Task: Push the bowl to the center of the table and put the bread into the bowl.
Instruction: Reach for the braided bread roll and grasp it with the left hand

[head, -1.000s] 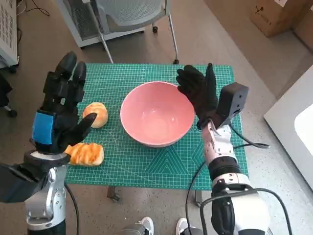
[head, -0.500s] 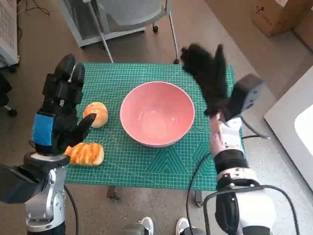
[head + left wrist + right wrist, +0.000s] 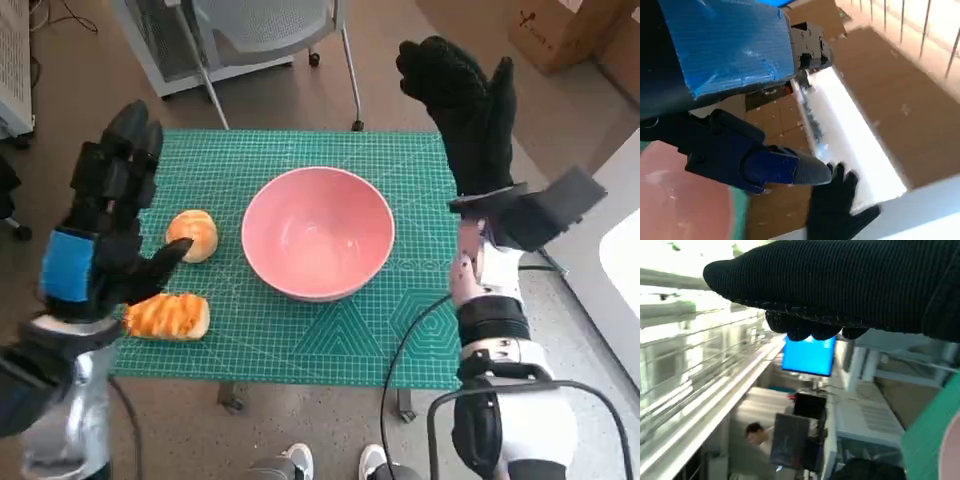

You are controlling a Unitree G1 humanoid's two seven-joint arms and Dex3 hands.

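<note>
Small counter [image 3: 330,345] covered by green gridded cutting mat, on brown floor. Grey chair [image 3: 262,30] beyond at 12 o'clock; cardboard box [image 3: 560,30] at 1 o'clock; shoes of a person [image 3: 290,465] at 6 o'clock.

Right wrist view: blue screen [image 3: 809,356] and seated person [image 3: 756,434] far off in room, railings alongside.

Pink bowl [image 3: 319,233], smooth, round, glossy, upright, near centre of mat, nothing inside. Round bread roll [image 3: 193,234], golden, at 9 o'clock of bowl, just apart from rim. Long ridged bread [image 3: 165,316], orange-brown crust, at 8 o'clock of bowl, near mat's front edge, close to roll but not touching.

Left hand [image 3: 95,235]: black, blue tape on back, raised over mat's 9 o'clock edge, fingers spread and extended toward 12, thumb toward roll, holding nothing. Contact with bread not evident.

Right hand [image 3: 462,105]: black knitted glove, lifted above counter's 1 o'clock corner, fingers apart and pointing up, nothing held, well clear of bowl.
</note>
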